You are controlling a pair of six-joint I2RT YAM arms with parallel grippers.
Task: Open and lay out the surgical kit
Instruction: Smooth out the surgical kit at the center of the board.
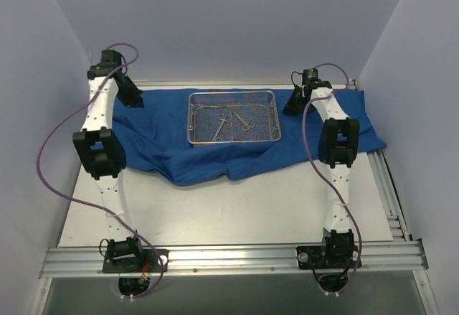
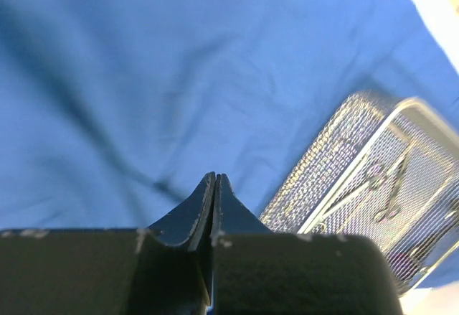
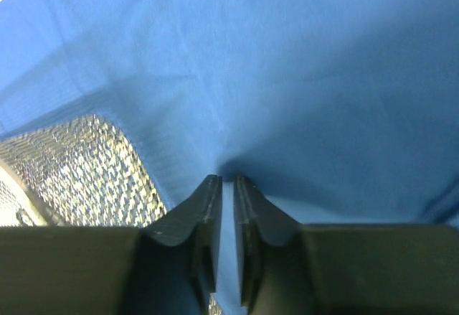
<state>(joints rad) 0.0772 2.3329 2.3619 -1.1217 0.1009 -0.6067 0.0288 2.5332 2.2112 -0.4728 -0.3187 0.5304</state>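
The royal-blue cloth wrap (image 1: 179, 150) lies spread across the back of the table, with a rumpled front edge. On it stands the silver wire-mesh tray (image 1: 233, 143), holding thin steel scissors (image 1: 224, 127) and forceps (image 1: 244, 121). My left gripper (image 2: 215, 177) hovers over the cloth left of the tray (image 2: 337, 157), its jaws pressed together with nothing between them. My right gripper (image 3: 228, 180) is down on the cloth just right of the tray (image 3: 79, 164). Its jaws stand a narrow gap apart, with only the blue cloth (image 3: 323, 78) beneath showing through that gap.
White walls close in the back and both sides. A metal rail (image 1: 229, 257) with both arm bases runs along the near edge. Bare white table (image 1: 237, 207) lies in front of the cloth. The cloth's right end (image 1: 369, 132) reaches the table's right edge.
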